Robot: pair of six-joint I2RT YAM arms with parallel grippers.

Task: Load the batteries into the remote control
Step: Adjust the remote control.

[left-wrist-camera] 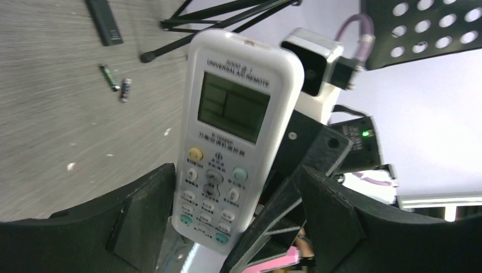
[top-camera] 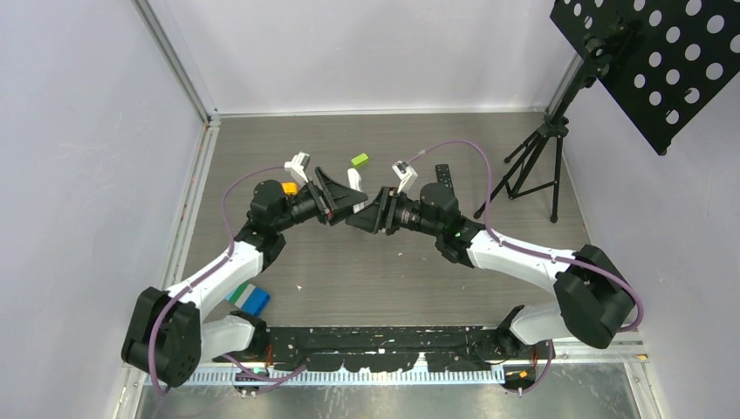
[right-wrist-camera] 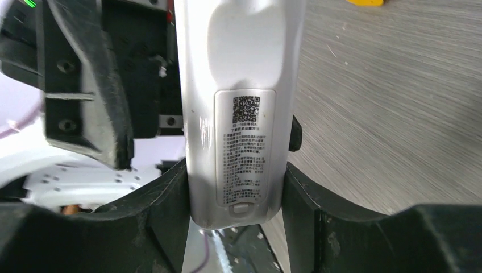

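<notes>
A white remote control (top-camera: 356, 181) is held upright above the table between both grippers. My right gripper (right-wrist-camera: 236, 216) is shut on its lower end. The right wrist view shows the remote's back (right-wrist-camera: 239, 85) with the labelled cover (right-wrist-camera: 245, 153) in place. My left gripper (left-wrist-camera: 239, 227) is open, its jaws standing wide on either side of the remote's button face (left-wrist-camera: 227, 148). The left finger (left-wrist-camera: 119, 227) is close beside the remote's edge. Two small dark batteries (left-wrist-camera: 109, 77) (left-wrist-camera: 125, 90) lie on the table in the left wrist view. No orange-red battery is visible.
A black remote (top-camera: 444, 179) lies at the back right; it also shows in the left wrist view (left-wrist-camera: 104, 21). A tripod stand (top-camera: 532, 161) stands beyond it. A green block (top-camera: 359, 160), an orange block (top-camera: 289, 188) and a blue-green block (top-camera: 251, 298) lie on the table.
</notes>
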